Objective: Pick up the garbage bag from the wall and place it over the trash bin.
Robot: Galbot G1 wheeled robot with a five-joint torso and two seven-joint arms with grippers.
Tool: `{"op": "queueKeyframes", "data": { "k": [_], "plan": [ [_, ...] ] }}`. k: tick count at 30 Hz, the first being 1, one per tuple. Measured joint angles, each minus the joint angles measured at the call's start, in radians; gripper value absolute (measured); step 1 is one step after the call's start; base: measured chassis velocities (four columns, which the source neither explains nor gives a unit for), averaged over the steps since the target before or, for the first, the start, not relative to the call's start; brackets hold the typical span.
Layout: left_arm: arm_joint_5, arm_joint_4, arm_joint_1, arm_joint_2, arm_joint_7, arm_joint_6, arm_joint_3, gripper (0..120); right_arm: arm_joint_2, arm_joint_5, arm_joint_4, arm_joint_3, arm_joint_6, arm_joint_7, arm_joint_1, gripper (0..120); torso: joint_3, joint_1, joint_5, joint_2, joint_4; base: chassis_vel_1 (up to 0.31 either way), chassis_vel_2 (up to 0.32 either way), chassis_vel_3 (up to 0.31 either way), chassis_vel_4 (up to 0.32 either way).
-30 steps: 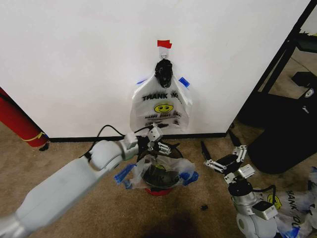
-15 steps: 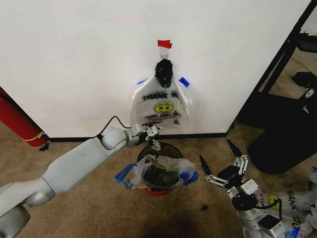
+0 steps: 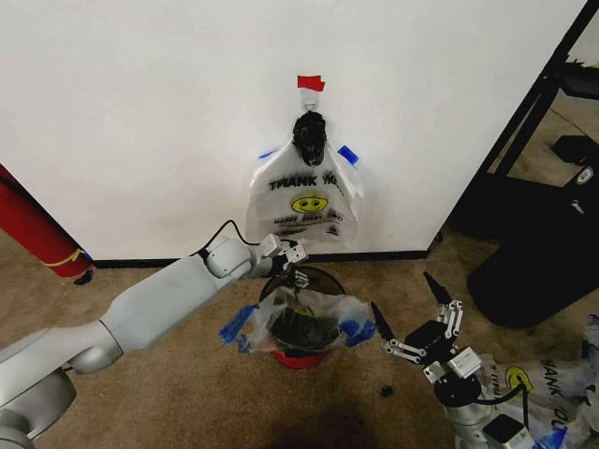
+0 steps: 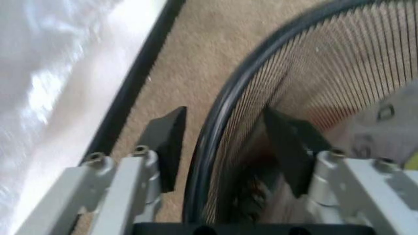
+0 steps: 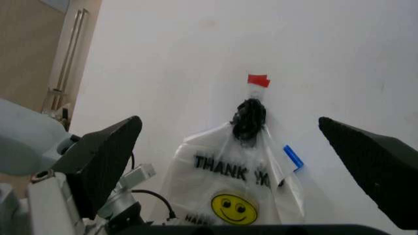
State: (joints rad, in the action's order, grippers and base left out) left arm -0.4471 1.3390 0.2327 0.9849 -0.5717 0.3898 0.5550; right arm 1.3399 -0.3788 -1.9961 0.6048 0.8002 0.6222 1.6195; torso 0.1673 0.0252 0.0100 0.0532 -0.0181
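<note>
Head view: I log the garbage bag (image 3: 301, 198) hanging on the wall (image 3: 140, 112), directly above the trash bin (image 3: 301, 323). Left gripper (image 3: 296, 268) at the bin's far rim. Right gripper (image 3: 409, 325) beside the bin, fingers spread, holding nothing.

Left wrist view: left gripper (image 4: 225, 147) open, one finger on each side of the bin's rim (image 4: 216, 132).

Right wrist view: bag (image 5: 236, 174) ahead, between my parted fingers.
</note>
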Motion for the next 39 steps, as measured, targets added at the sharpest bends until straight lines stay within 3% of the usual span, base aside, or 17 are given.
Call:
{"op": "queueKeyframes", "data": {
  "k": [7, 15, 20, 23, 26, 29, 34, 35, 39],
  "plan": [
    [0.043, 0.040, 0.061, -0.030, -0.018, 0.030, -0.059, 24, -0.004, 0.013, 0.021, -0.002, 0.012, 0.003, -0.009, 100, 0.000, 0.000, 0.0000, 0.000, -0.0001, 0.000, 0.000, 0.000, 0.000],
    [-0.069, 0.094, 0.207, -0.043, 0.177, 0.183, -0.205, 5, -0.016, 0.015, 0.042, -0.004, 0.022, 0.000, -0.018, 100, 0.000, 0.000, -0.0001, 0.000, 0.0001, 0.000, 0.000, 0.000, 0.000],
    [-0.326, 0.218, 0.384, -0.064, 0.450, 0.291, -0.416, 1, -0.031, 0.007, 0.054, -0.011, 0.024, -0.003, -0.027, 100, 0.000, 0.000, 0.0003, 0.000, -0.0004, 0.000, 0.000, 0.000, 0.000],
    [-0.399, 0.269, 0.444, -0.066, 0.533, 0.313, -0.478, 1, -0.034, 0.006, 0.059, -0.016, 0.024, -0.003, -0.035, 100, 0.000, 0.000, 0.0004, 0.000, 0.0000, 0.000, 0.000, 0.000, 0.000],
    [-0.504, 0.373, 0.551, -0.074, 0.657, 0.337, -0.570, 0, -0.041, 0.006, 0.069, -0.026, 0.024, -0.003, -0.051, 100, 0.000, 0.000, 0.0002, 0.000, 0.0002, 0.000, 0.000, 0.000, 0.000],
    [-0.537, 0.431, 0.613, -0.074, 0.720, 0.333, -0.619, 0, -0.045, 0.007, 0.073, -0.033, 0.024, -0.003, -0.062, 100, 0.000, 0.000, 0.0003, 0.000, 0.0002, 0.000, 0.000, 0.000, 0.000],
    [-0.670, 0.549, 0.718, -0.054, 1.007, 0.278, -0.700, 0, -0.057, 0.008, 0.103, -0.040, 0.024, -0.007, -0.085, 100, 0.000, 0.000, 0.0002, 0.000, -0.0002, 0.000, 0.000, 0.000, 0.000],
    [-0.670, 0.549, 0.718, -0.054, 1.007, 0.278, -0.700, 0, -0.057, 0.008, 0.103, -0.040, 0.024, -0.007, -0.085, 100, 0.000, 0.000, 0.0002, 0.000, -0.0002, 0.000, 0.000, 0.000, 0.000],
    [-0.799, 0.636, 0.803, -0.050, 1.229, 0.219, -0.752, 0, -0.070, -0.002, 0.128, -0.045, 0.024, -0.021, -0.095, 100, 0.000, 0.000, 0.0000, 0.000, 0.0000, 0.000, 0.000, 0.000, 0.000]
  ]
}}
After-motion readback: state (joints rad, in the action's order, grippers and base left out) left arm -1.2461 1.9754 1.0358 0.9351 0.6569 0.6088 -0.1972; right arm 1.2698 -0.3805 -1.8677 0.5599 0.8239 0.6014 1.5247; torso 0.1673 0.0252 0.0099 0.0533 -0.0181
